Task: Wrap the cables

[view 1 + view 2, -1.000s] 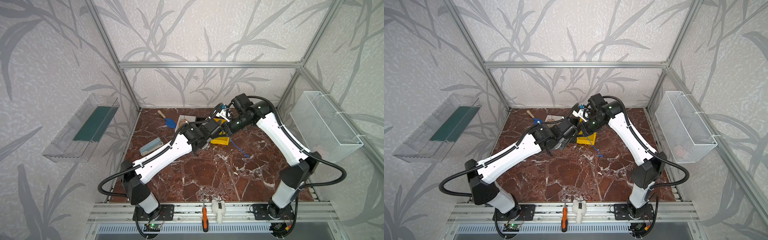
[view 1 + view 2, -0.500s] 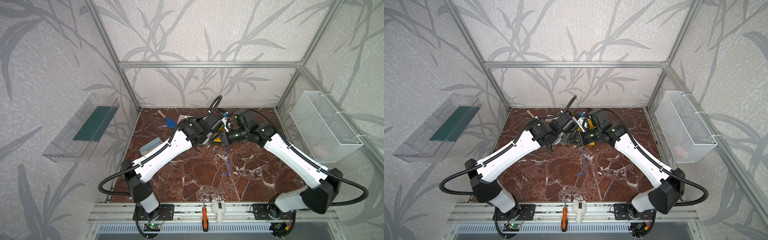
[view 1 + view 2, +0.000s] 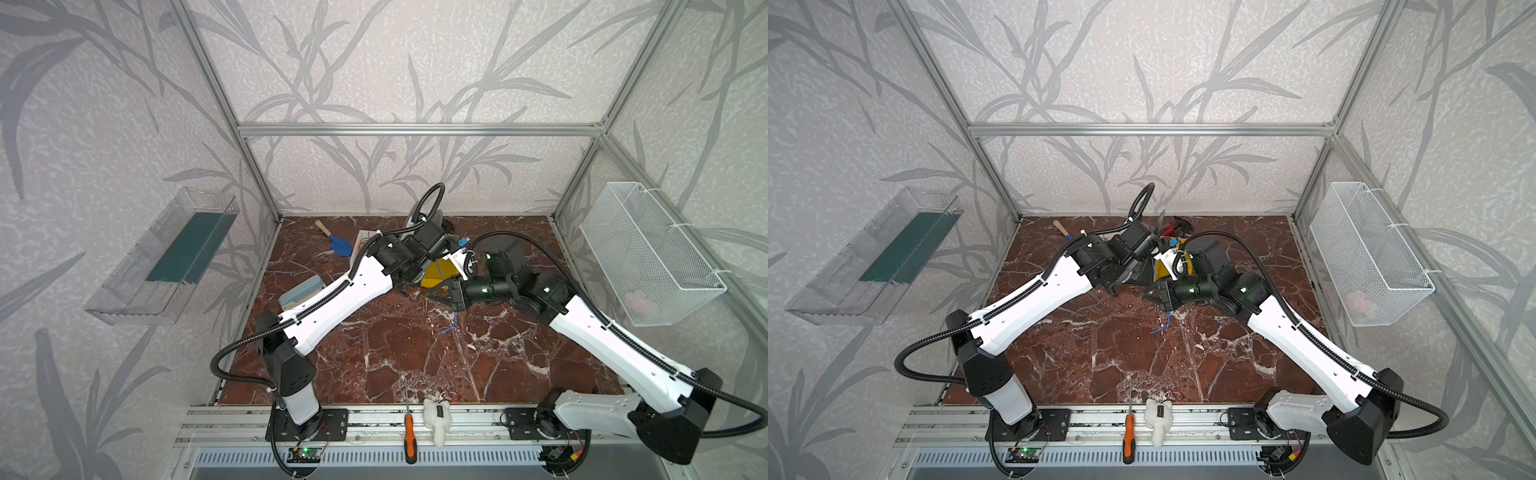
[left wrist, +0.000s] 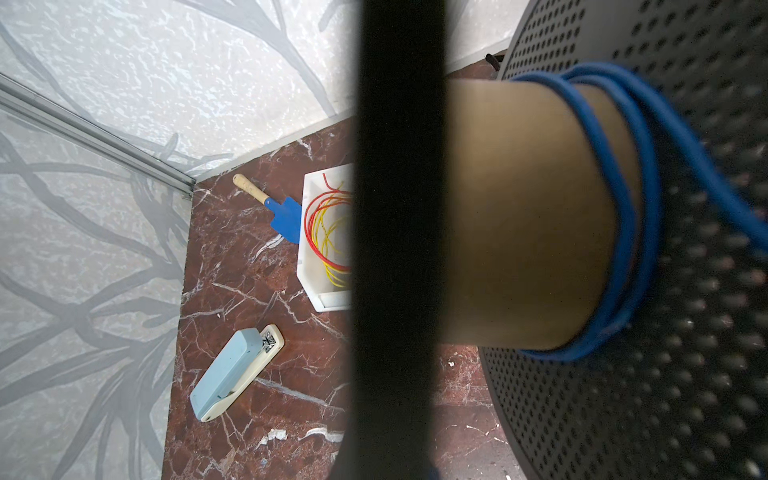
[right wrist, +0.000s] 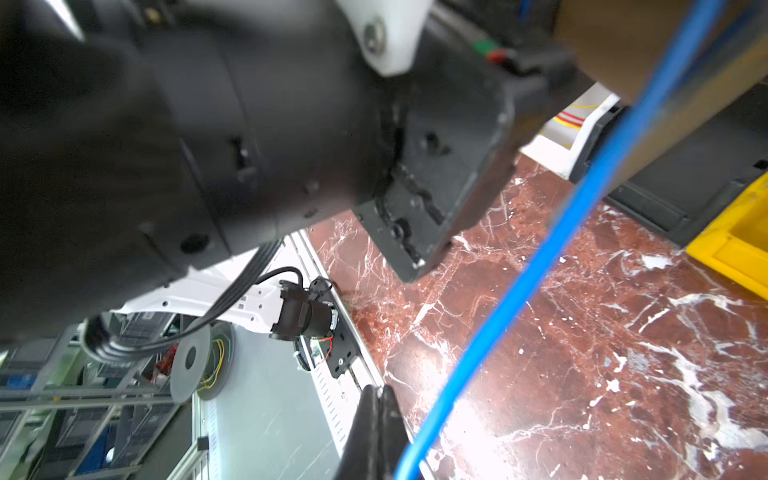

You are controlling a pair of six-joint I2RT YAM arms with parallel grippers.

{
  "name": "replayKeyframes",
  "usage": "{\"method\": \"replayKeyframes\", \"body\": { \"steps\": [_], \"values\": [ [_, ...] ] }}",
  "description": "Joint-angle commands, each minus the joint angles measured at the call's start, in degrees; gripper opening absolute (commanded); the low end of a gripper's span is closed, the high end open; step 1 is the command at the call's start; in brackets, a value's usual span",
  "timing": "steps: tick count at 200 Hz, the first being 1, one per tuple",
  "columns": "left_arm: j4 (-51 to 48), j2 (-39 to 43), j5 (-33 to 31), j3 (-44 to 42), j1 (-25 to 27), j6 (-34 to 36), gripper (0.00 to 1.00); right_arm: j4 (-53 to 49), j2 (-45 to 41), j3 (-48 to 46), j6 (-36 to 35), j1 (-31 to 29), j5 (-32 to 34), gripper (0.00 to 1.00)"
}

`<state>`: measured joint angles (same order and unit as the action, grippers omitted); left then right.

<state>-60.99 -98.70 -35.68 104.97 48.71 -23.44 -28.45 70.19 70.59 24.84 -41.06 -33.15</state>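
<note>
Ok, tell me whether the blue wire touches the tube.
Touching. The left wrist view shows the blue wire looped round the tube, lying on its surface.

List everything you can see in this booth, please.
spool: one, brown core, black ends, held up
blue cable: one, blue, partly wound on the spool
white tray: one, white, back left
thin wires: bundle, red and yellow, in the white tray
toy spade: one, blue, beside the tray
stapler: one, pale blue, left side
yellow bin: one, yellow, middle
screwdriver: one, orange-handled, front edge
soft toy: one, white, front edge
wire basket: one, white, hung right
clear tray: one, transparent, hung left
left arm, right arm: two, white and black
left tool: one, black, shut on spool
right tool: one, black, shut on blue cable
</note>
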Motion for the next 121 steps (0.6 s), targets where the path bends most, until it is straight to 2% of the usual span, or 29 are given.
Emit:
{"method": "replayKeyframes", "body": {
  "steps": [1, 14, 29, 65, 86, 121],
  "values": [
    [5.14, 0.86, -6.51, 2.02, -1.11, -4.70, 0.00, 2.93, -2.55, -1.46, -0.30, -1.82, -3.42, 0.03],
    [5.29, 1.18, -6.37, 2.16, -1.16, -5.05, 0.00, 3.72, -3.16, -2.80, 0.72, -1.84, -3.25, 0.03],
    [5.53, 1.56, -6.58, 2.17, -1.16, -5.18, 0.00, 5.14, -4.24, -4.81, 2.09, -1.83, -2.89, 0.11],
    [5.62, 1.42, -5.62, 3.09, -1.15, -5.05, 0.00, 9.81, -7.04, -9.92, 4.03, -2.10, -1.22, 0.11],
    [5.20, 1.07, -5.73, 3.21, -1.14, -5.63, 0.00, 12.31, -7.83, -11.30, 5.03, -2.18, -1.02, 0.00],
    [5.48, 1.01, -5.26, 3.08, -1.39, -8.42, 0.00, 13.72, -9.12, -11.79, 5.13, -3.69, 1.40, 0.00]
  ]
}}
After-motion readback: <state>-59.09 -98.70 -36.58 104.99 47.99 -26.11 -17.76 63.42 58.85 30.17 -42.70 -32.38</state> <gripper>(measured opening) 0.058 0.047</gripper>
